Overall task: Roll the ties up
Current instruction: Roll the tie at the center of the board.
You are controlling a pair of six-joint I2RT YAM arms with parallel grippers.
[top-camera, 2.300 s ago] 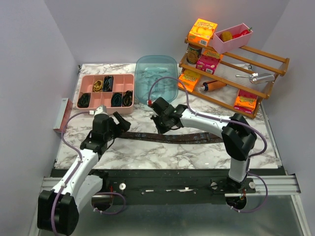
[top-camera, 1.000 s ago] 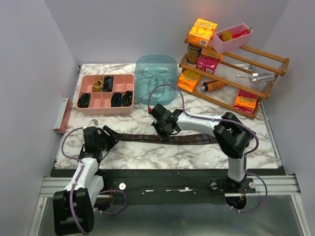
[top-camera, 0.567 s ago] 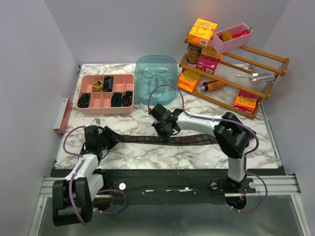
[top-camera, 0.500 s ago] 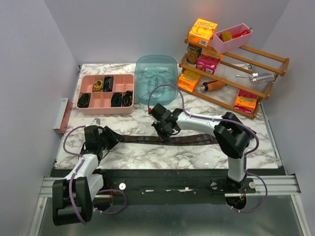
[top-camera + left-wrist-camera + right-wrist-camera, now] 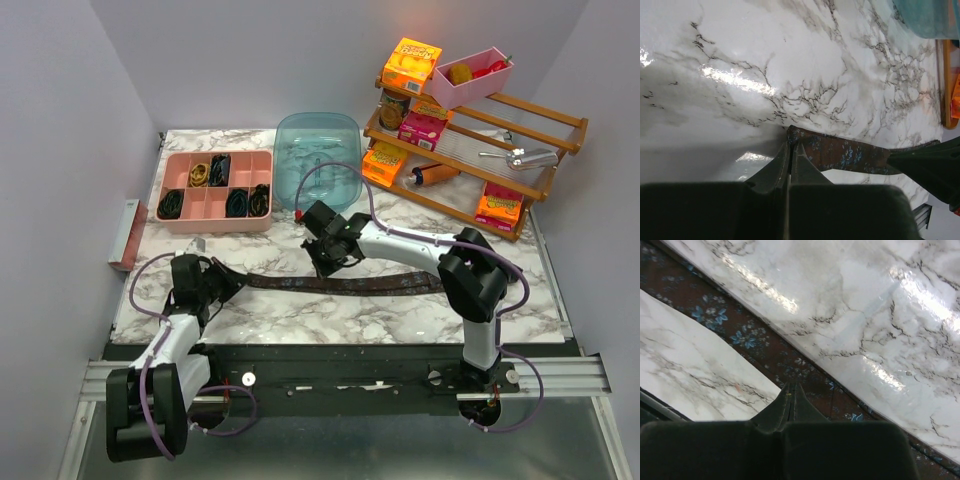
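Tie (image 5: 747,340) ends cut off, rt wrist view.

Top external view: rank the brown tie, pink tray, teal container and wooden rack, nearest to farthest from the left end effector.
1. Brown tie, its end at the left end effector tips.
2. Pink tray, rear left.
3. Teal container, rear centre.
4. Wooden rack, far right.
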